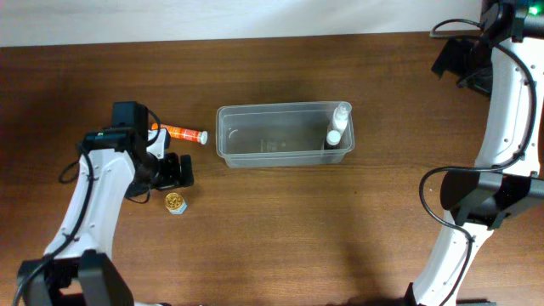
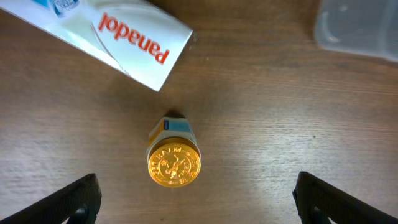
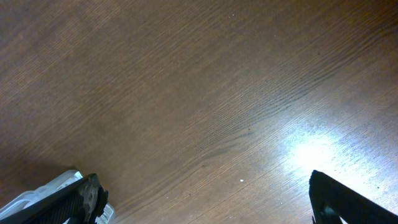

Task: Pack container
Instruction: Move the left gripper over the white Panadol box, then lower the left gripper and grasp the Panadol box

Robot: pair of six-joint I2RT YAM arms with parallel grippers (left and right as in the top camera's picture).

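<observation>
The container (image 1: 272,136) is a clear, translucent plastic tub, rectangular with rounded corners and a raised rim. It sits upright and open-topped near the middle of the brown wooden worktop (image 1: 280,229), its long sides running left to right in the overhead view. Most of its floor is bare, while two small white bottles (image 1: 334,136) lie close together inside against its right end; the left wrist view catches only one blurred corner of it at the upper right edge.
</observation>
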